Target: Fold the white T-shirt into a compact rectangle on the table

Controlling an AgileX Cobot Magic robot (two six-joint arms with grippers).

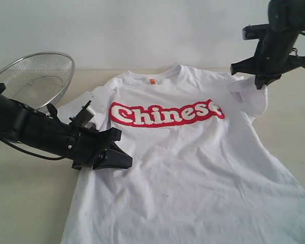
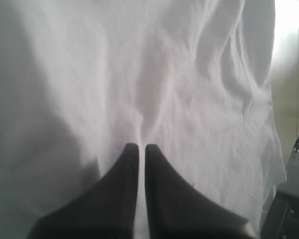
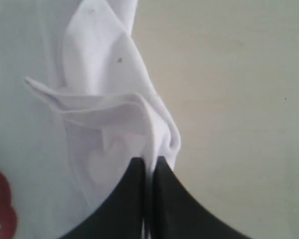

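Observation:
The white T-shirt (image 1: 183,168) lies face up on the table (image 1: 25,203), red "Chinese" lettering (image 1: 165,114) across the chest and an orange tag at the neck. My left gripper (image 1: 127,161) rests low on the shirt's left side. Its jaws (image 2: 142,147) are closed to a thin slit with white cloth in it, and creases run toward the tips. My right gripper (image 1: 261,82) hangs above the far right corner, shut on the bunched right sleeve (image 3: 119,114), which it holds lifted off the table (image 3: 239,99).
A round wire-mesh basket (image 1: 35,76) stands at the back left, just behind my left arm. Bare beige tabletop lies left of the shirt and to its right. A pale wall runs behind the table.

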